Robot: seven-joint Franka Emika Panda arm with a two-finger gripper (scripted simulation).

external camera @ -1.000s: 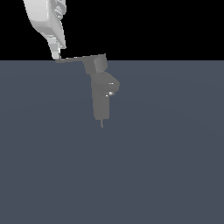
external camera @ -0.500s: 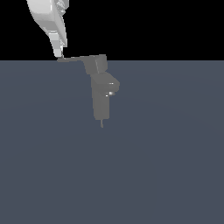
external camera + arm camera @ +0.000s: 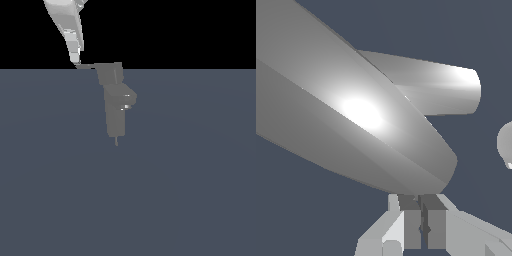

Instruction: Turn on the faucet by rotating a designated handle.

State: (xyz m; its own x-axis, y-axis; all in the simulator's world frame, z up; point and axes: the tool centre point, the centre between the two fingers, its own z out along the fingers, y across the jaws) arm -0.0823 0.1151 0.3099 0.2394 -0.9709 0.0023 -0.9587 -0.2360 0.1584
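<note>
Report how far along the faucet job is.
Done: the tool has reached the free end of the handle atop the faucet. In hand: its tip sits at that end, fingers nearly together in the wrist view. Left: swinging the handle the rest of the way round; nothing shows the faucet turned on.

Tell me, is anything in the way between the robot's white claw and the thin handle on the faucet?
No. In the exterior view the gripper tip sits right at the outer end of the handle, nothing between them. Actual contact cannot be confirmed.
</note>
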